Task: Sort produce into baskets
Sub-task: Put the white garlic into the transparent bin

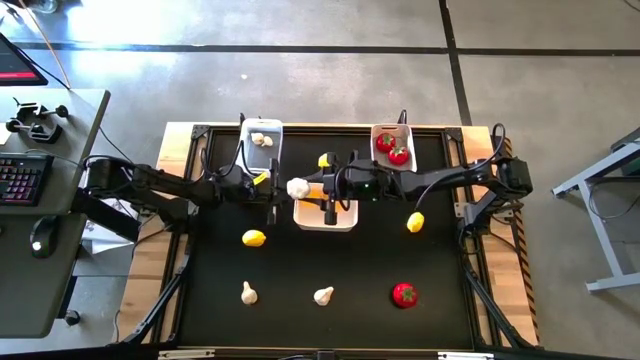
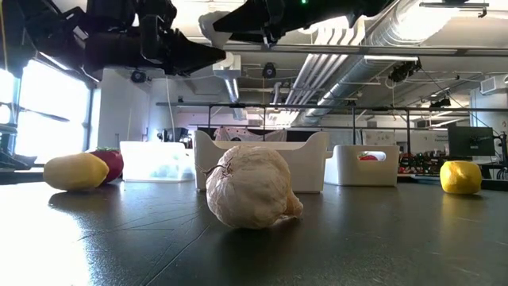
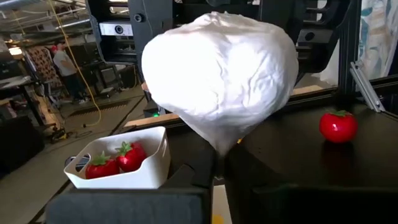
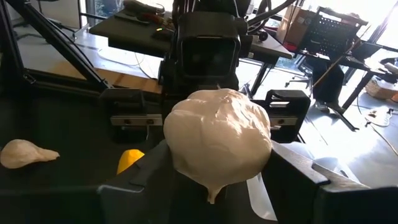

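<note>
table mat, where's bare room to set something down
Free: the strip between the near row, garlic, garlic, tomato, and the lemons; also both side edges of the mat. Crowded: the middle back, where both hands meet over the centre basket.

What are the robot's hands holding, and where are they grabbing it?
A garlic bulb, up in the air. The left gripper pinches its pointy bottom tip, and the right gripper seems to hug its round sides.
</note>
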Available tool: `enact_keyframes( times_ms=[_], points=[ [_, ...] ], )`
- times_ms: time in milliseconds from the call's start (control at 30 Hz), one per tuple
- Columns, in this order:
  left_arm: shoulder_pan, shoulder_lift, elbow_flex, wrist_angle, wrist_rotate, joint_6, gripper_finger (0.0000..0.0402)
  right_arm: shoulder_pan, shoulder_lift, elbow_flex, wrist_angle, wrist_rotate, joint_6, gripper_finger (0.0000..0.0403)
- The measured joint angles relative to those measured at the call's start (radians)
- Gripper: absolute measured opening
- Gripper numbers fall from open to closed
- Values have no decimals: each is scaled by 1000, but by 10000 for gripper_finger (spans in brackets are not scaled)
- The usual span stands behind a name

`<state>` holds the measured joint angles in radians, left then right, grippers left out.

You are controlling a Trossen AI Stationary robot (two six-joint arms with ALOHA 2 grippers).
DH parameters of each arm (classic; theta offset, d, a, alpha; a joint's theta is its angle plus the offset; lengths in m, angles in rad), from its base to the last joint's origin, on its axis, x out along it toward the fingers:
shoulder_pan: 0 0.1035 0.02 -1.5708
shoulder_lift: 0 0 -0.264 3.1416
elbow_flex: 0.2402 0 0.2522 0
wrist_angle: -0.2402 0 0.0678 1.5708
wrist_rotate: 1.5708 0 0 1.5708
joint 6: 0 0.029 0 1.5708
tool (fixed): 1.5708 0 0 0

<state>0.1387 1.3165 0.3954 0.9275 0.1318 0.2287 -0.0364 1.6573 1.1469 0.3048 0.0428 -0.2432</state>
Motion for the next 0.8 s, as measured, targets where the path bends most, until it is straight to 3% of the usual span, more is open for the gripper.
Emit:
enact_keyframes(
  times_ms=[267, 467, 667, 800],
  points=[
    [19, -4, 2, -10, -16, -22, 2, -2, 0, 0, 16, 101, -2, 255],
    [56, -4, 2, -39, 0, -55, 1, -3, 1, 0, 52, 117, -45, 293],
    [84, -4, 2, -73, -3, -67, 1, -3, 0, 0, 93, 145, -82, 302],
    [104, -4, 2, -87, -8, -68, 0, -3, -19, 0, 31, 225, -98, 300]
  ],
)
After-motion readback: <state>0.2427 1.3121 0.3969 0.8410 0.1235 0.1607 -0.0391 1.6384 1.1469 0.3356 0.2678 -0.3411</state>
